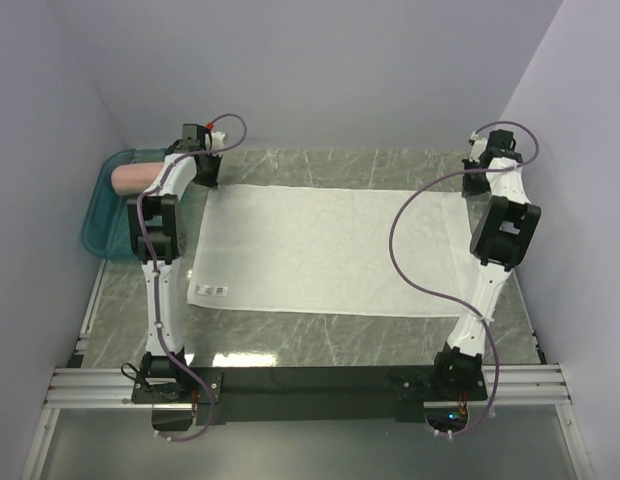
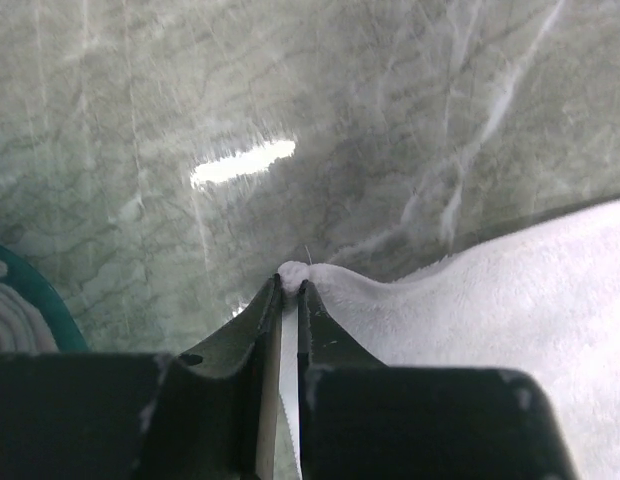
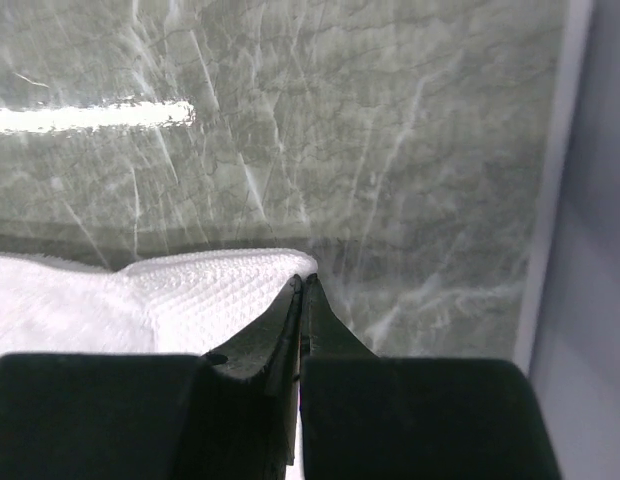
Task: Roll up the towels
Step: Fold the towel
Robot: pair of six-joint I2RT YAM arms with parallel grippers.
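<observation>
1. The white towel (image 1: 330, 250) lies spread flat across the middle of the worktop (image 1: 320, 345), long side running left to right. Its label (image 1: 212, 291) is by the near left corner. The pink towel (image 1: 135, 178) sits rolled in the teal tray (image 1: 98, 225) at the far left.
2. My left hand (image 2: 290, 285) pinches the white towel's far left corner, with a small ridge of cloth bunched at the tips.
3. My right hand (image 3: 302, 285) is pressed together at the far right corner. I think cloth is caught between the fingers, though the wrist view shows little of it.
4. I judge the cloth to be thin, soft and light. It should sag between the two corners and wrinkle easily. The far corners suit turning that edge over towards me, and the first turn must be tight or the roll goes slack.
5. Bare marble lies between the towel's near edge and the arm bases, so there is room to roll that way. The tray is just beside the left edge and the side wall (image 1: 580, 150) is near the right, so I keep sideways moves small.
</observation>
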